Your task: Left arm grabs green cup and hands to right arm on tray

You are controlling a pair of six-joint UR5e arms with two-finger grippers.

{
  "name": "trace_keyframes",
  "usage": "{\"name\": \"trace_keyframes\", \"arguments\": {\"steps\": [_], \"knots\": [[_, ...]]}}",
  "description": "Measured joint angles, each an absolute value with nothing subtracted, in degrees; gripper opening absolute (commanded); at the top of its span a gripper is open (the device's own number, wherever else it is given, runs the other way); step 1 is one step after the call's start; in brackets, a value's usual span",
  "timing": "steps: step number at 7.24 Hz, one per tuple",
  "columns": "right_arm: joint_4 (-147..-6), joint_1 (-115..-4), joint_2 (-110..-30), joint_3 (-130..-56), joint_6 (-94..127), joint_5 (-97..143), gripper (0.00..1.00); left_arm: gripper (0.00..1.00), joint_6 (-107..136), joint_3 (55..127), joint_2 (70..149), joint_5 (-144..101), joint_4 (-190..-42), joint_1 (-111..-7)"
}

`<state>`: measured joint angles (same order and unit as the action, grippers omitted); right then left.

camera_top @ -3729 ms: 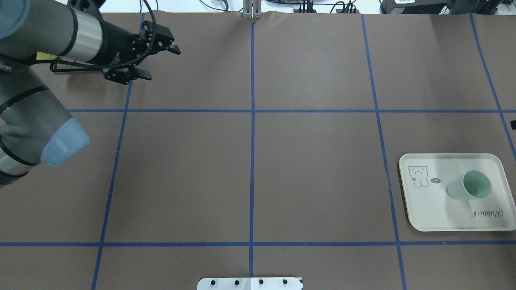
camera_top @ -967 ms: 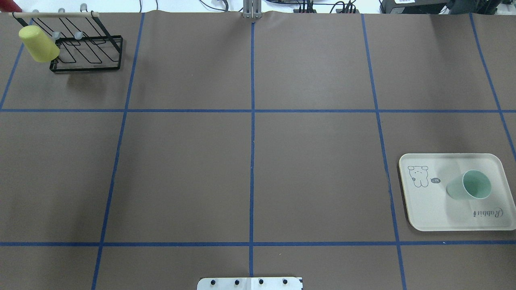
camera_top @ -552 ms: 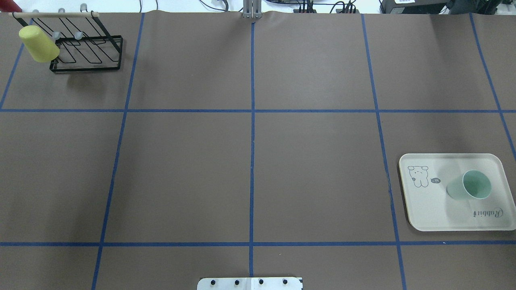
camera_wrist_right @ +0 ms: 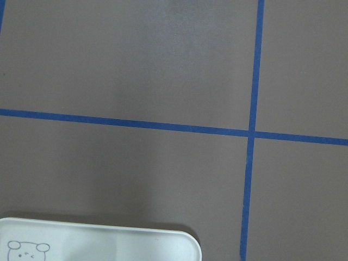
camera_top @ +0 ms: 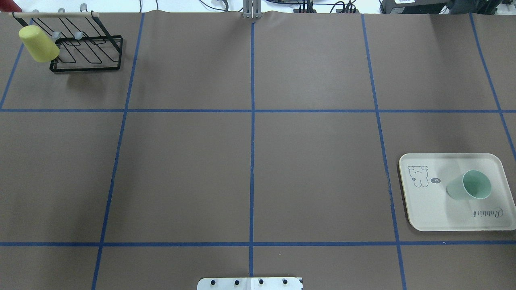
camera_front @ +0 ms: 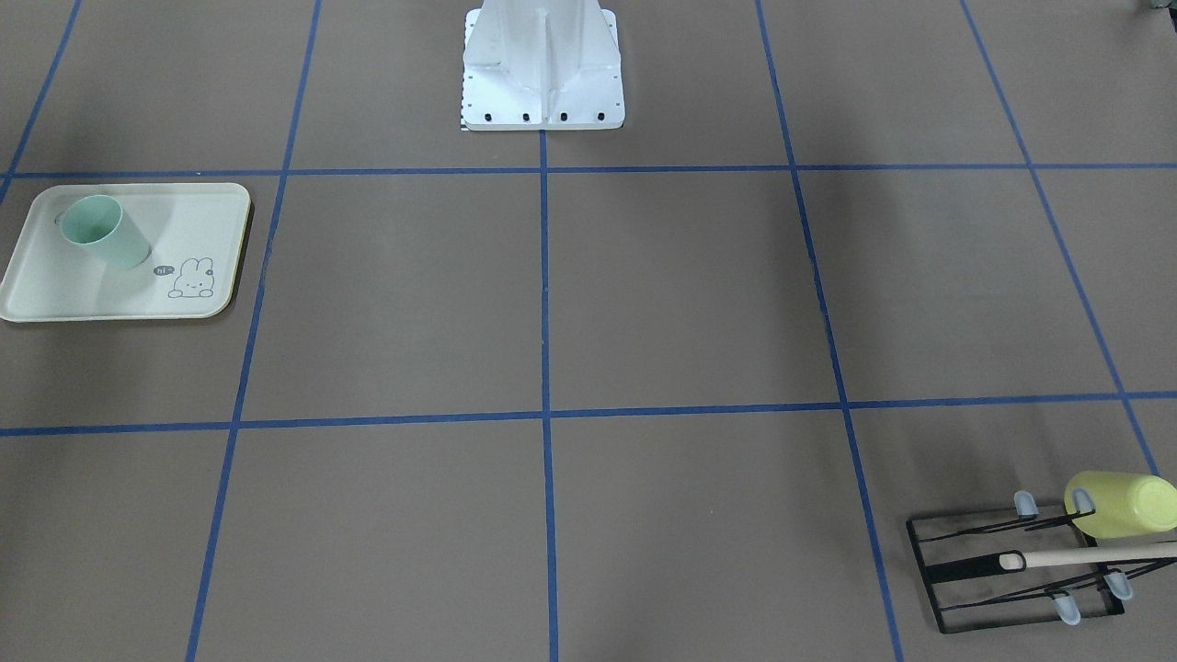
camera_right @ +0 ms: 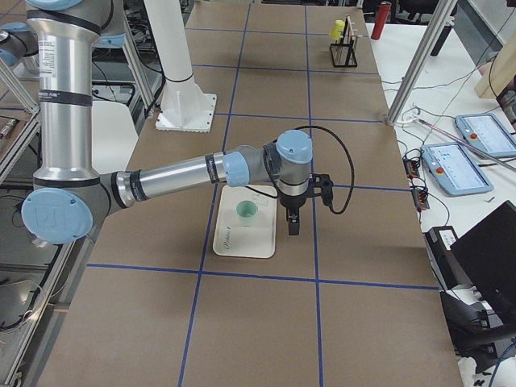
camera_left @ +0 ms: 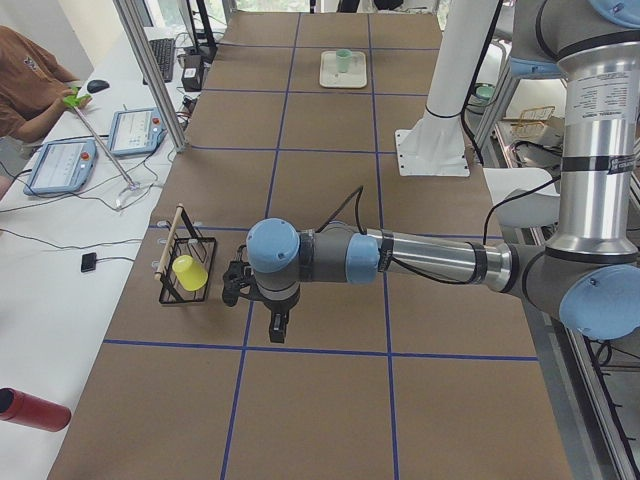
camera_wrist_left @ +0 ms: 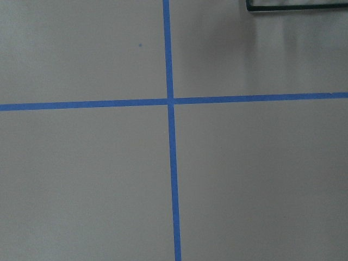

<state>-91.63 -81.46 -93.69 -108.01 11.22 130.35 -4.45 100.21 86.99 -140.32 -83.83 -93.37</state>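
Since the green cup (camera_top: 469,185) stands upright, mouth up, on the tray (camera_top: 427,213) at the right end of the bench (camera_top: 314,169), my right jaws hang just beside that tray. My left jaws are well away from there, near the black wire rack (camera_top: 86,52). Whether either pair is released or clenched, cannot tell. Hand-off looks done.

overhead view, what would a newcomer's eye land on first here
First the pale green cup, mouth up on the cream rabbit tray at the table's near right. Then the yellow-green cup, perched tilted on the black wire rack in the far left corner. A wide stretch of brown table, gridded in blue tape, separates them.
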Motion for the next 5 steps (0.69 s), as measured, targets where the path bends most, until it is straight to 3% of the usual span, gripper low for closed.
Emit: {"name": "trace_keyframes", "arguments": {"steps": [5], "knots": [[-91.14, -81.47, -94.18, -107.92, 11.09, 130.62, 1.0, 1.0, -4.31, 100.97, 86.5, -138.99, -83.69, -93.06]]}}
